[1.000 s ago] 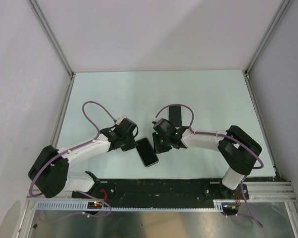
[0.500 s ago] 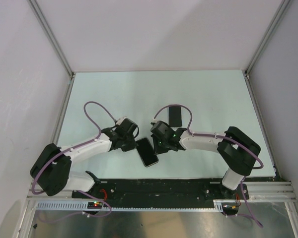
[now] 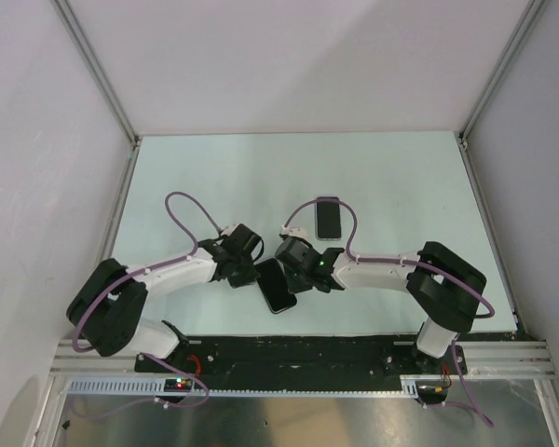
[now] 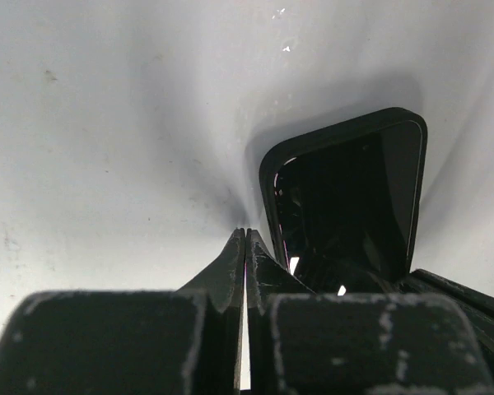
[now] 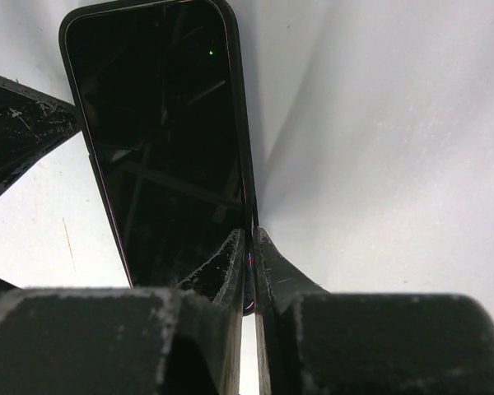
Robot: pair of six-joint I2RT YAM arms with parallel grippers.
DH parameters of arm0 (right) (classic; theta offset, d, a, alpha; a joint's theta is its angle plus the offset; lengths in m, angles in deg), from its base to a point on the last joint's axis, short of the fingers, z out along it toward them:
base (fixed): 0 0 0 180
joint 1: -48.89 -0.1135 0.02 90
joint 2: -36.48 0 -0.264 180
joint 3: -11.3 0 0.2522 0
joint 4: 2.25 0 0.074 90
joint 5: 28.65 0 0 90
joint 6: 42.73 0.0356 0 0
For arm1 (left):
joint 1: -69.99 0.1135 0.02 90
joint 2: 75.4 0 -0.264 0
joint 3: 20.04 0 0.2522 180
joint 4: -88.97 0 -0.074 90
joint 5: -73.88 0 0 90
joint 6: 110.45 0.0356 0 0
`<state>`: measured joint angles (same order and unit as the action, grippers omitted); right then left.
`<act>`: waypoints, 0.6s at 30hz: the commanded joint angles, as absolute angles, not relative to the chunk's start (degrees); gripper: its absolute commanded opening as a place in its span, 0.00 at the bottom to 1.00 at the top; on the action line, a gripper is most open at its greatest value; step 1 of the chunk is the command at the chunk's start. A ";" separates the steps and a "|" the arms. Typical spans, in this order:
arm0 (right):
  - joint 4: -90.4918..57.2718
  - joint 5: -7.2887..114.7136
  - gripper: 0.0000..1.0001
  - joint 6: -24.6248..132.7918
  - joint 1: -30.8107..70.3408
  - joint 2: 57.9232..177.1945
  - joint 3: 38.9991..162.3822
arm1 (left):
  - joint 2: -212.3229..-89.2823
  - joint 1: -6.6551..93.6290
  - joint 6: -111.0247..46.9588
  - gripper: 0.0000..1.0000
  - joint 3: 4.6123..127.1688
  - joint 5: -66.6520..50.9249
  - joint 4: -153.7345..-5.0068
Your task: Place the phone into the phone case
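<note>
Phone [image 3: 279, 292] lies flat on the desk [image 3: 214, 177], screen up. It's near the front edge, roughly midway between the two arm bases, with its long axis slanted. You've got both arms folded inward and low, one on each flank of the phone. Left tool [image 3: 249, 272] is at the phone's left side and right tool [image 3: 293, 277] at its right side.

Left wrist view: your left tool [image 4: 245, 234] has its fingers pressed together with no gap worth noting. The tips are down at the desk, just beside the phone's [image 4: 346, 197] long edge near a rounded corner. Can't tell if they touch it. The dark block at lower right of that view is the other arm's tool.

Right wrist view: your right tool [image 5: 249, 234] is also pressed together, bar a thin slit. Its tips sit at the long edge of the phone [image 5: 160, 123], and that edge line shows through the slit. Glossy black screen, with a small green dot reflected near the top. The left tool's fingers show as a dark wedge at the left border, close to the phone's other long edge.

Case [image 3: 328, 218] lies flat farther back on the desk, beyond the right tool and well apart from the phone. It's a dark frame with a paler grey middle, long axis pointing away from you. The right arm's purple cable [image 3: 351, 233] loops past its far end and down its right side.
</note>
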<state>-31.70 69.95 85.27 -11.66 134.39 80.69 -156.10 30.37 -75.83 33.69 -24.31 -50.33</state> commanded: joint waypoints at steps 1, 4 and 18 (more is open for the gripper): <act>-35.03 68.49 0.11 86.81 -13.43 139.07 78.18 | -154.45 29.23 -75.83 0.00 34.09 -23.27 -52.26; -34.96 67.95 0.11 86.75 -13.21 138.61 78.43 | -152.16 25.84 -78.82 0.01 32.68 -23.42 -52.26; -31.33 62.20 0.11 87.01 -9.94 134.58 76.64 | -148.16 14.47 -98.88 0.19 28.81 -29.36 -52.70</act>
<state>-29.93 66.98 86.32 -10.07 133.21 79.05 -148.76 16.62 -92.55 28.11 -28.29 -49.98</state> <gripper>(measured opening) 0.110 0.185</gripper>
